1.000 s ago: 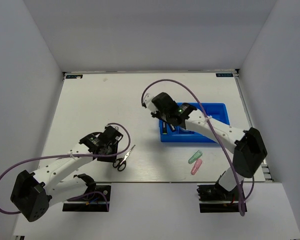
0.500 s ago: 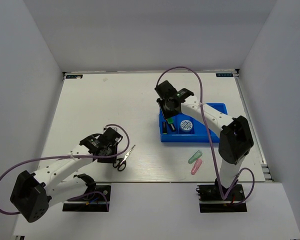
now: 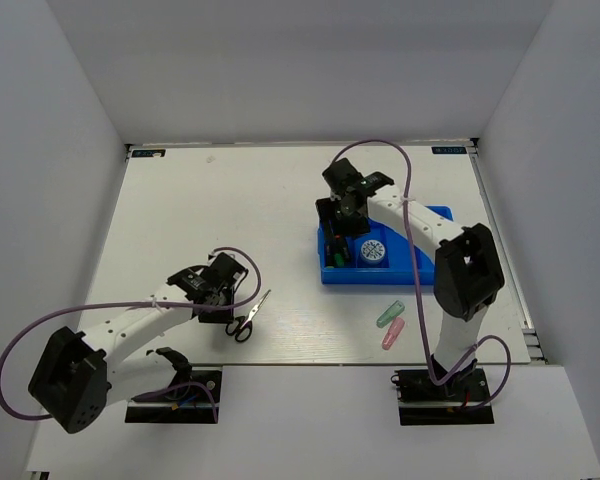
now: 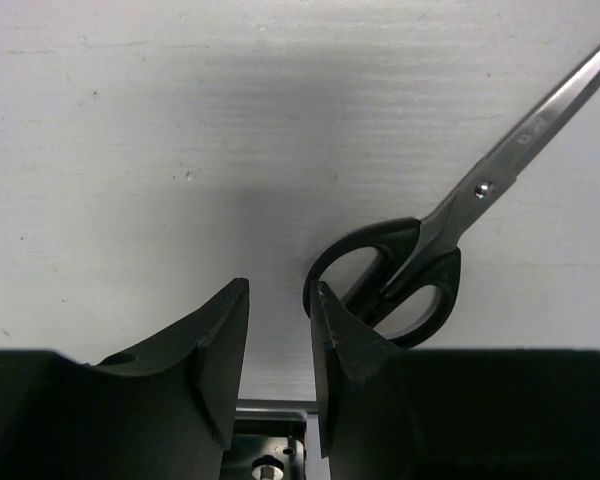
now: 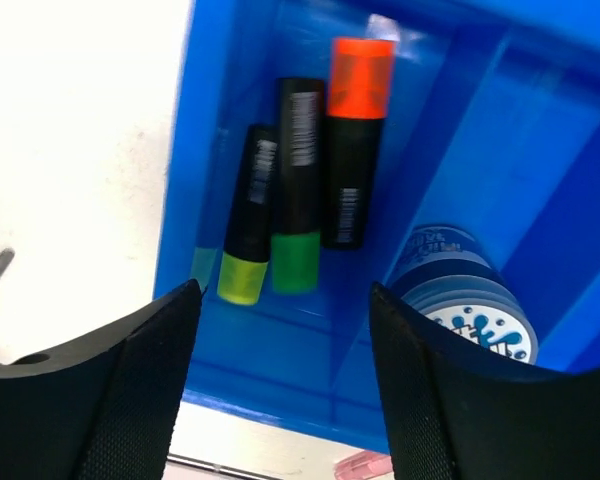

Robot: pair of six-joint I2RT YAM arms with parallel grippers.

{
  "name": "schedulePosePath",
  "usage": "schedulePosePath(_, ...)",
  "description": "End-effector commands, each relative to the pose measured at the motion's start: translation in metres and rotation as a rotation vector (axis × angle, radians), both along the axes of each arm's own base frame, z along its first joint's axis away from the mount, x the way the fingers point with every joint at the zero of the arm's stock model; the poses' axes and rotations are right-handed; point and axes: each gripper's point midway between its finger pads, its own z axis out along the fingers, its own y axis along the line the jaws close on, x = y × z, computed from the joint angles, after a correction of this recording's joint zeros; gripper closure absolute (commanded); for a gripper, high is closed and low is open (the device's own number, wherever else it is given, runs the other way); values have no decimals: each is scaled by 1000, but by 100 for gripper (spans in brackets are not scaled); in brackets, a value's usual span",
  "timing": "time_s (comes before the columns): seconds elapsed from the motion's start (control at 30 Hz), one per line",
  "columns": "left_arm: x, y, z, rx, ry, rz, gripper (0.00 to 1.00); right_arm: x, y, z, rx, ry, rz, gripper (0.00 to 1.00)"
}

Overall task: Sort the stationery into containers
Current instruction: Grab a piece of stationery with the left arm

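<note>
Hovering over the blue bin, the right tool is gaping wide, gripping nothing, while three markers and a round disc are lying inside. Well left of the bin, the left tool is standing narrowly parted, empty, beside the scissors on the worktop.

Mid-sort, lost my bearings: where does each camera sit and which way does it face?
Top external: fixed above and behind the bases, looking down on the table; left arm and right arm show whole.
Left wrist: on the left arm, looking down past the open left gripper at the scissors.
Right wrist: on the right arm, looking down past the open right gripper into the bin at markers and disc.
Shared: top and left wrist both show the scissors; top and right wrist, the bin.
</note>
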Motion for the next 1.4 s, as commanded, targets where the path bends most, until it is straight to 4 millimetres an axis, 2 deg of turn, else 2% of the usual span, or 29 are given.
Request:
schedulePosePath(0.0, 12, -4, -5, -19, -24, -9, 58, -6, 10, 30, 91, -52, 71, 29)
schedulePosePath(0.03, 12, -5, -7, -20, -18, -20, 60, -7, 12, 33, 110, -63, 98, 27)
schedulePosePath(0.07, 10, -6, -9, -28, -6, -27, 60, -9, 10, 46, 130, -94, 115, 27)
schedulePosePath(0.1, 13, -11, -11, -49, -5, -32, 60, -15, 7, 41, 124, -84, 128, 27)
schedulePosePath(0.13, 12, -12, -12, -56, 3, -32, 61, -17, 11, 45, 152, -94, 162, 27)
schedulePosePath(0.17, 11, -14, -13, -66, 10, -39, 61, -19, 9, 57, 176, -122, 168, 27)
schedulePosePath(0.2, 11, -17, -14, -83, 9, -43, 61, -21, 7, 53, 175, -124, 171, 27)
schedulePosePath(0.27, 10, -18, -14, -95, 10, -46, 61, -22, 4, 60, 187, -148, 177, 27)
schedulePosePath(0.4, 6, -21, -16, -117, 18, -57, 61, -25, -5, 58, 189, -139, 162, 26)
schedulePosePath(0.67, -5, -21, -26, -125, 75, -47, 61, -28, -14, 66, 220, -135, 152, 26)
schedulePosePath(0.73, -6, -23, -25, -139, 67, -45, 58, -29, -16, 71, 226, -148, 152, 26)
schedulePosePath(0.87, -6, -25, -13, -173, 32, -42, 56, -31, -20, 70, 227, -143, 148, 26)
schedulePosePath(0.97, -9, -22, -15, -156, 55, -39, 56, -32, -22, 69, 234, -135, 144, 26)
schedulePosePath(1.27, -21, -10, -39, -74, 134, -16, 63, -41, -30, 85, 285, -159, 141, 25)
schedulePosePath(1.3, -22, -9, -40, -69, 138, -17, 65, -43, -31, 85, 285, -161, 145, 25)
schedulePosePath(1.37, -22, -9, -41, -63, 142, -12, 77, -44, -33, 90, 297, -174, 145, 25)
